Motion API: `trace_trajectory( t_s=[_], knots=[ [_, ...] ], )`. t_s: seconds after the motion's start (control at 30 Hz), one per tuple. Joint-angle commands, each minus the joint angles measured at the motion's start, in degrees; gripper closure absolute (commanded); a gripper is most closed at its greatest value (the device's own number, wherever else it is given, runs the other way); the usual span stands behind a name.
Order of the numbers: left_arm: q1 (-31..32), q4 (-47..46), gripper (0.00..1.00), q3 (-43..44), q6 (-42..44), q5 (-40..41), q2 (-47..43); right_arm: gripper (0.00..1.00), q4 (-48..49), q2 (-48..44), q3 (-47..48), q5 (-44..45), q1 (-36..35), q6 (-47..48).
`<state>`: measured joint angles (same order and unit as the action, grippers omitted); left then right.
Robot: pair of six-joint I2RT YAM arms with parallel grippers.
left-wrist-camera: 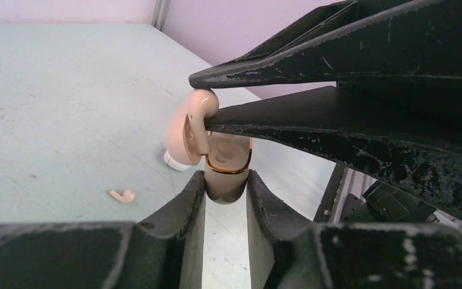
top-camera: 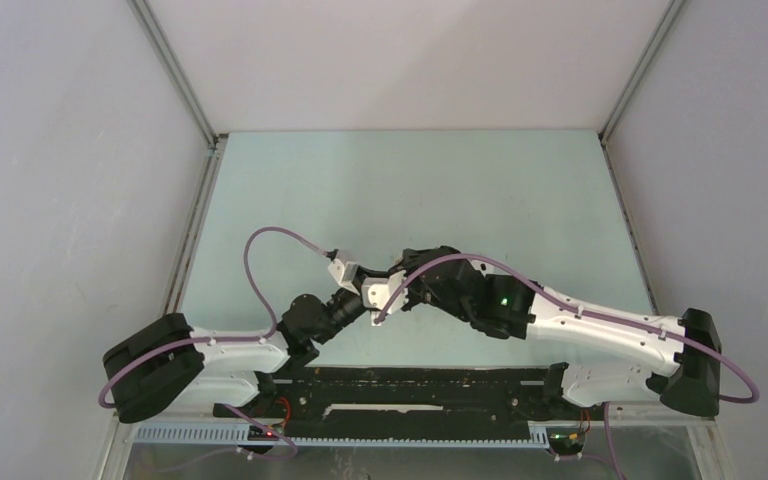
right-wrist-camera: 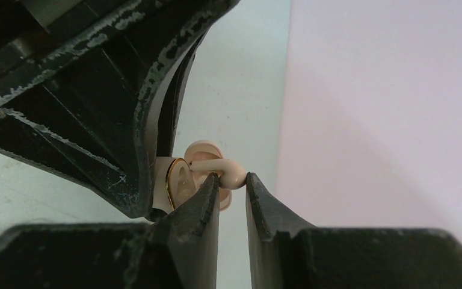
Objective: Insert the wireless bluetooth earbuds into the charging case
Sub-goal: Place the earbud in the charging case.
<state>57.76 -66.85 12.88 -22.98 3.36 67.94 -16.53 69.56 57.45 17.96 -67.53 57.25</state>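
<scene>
Lying at left: a loose tan earbud rested on the surface, apart from the case.
My left gripper: I had its jaws clamped tight on the open tan charging case.
My right gripper: I had its jaws pinched shut on a second tan earbud, right at the case's open mouth.

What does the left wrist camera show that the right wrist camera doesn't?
Only the left wrist view: a loose tan earbud lying on the table, and something white behind the charging case. Both: the stem of the held tan earbud pinched by the right gripper, and that open tan charging case, gripped by the left gripper.
</scene>
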Motion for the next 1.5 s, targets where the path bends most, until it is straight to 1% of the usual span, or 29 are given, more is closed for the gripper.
trace_trajectory(
  t_s=[0.0, 0.3, 0.43, 0.93, 1.47],
  knots=[
    [0.25, -6.05, 1.0, 1.2, -0.96, 0.42, 0.2, 1.0, 1.38, -1.74, -0.32, 0.57, -0.25, -0.56],
    [0.17, -6.81, 1.0, 1.53, -1.42, 0.09, 1.54, 1.0, 1.88, -2.39, -0.32, -0.95, -0.01, -2.53],
    [0.16, -6.88, 1.0, 1.84, -1.45, -0.03, 1.66, 1.0, -1.91, -2.35, 2.58, -3.95, 0.75, -5.7],
    [-0.13, -8.46, 1.0, 0.76, -2.56, 0.77, 0.68, 1.0, -2.18, -2.83, 2.75, -1.6, 1.71, -2.08],
    [-0.92, -8.98, 1.0, 0.42, -2.94, 0.95, 0.7, 1.0, -4.22, -2.54, 2.75, -3.54, 0.38, -3.18]
  ],
)
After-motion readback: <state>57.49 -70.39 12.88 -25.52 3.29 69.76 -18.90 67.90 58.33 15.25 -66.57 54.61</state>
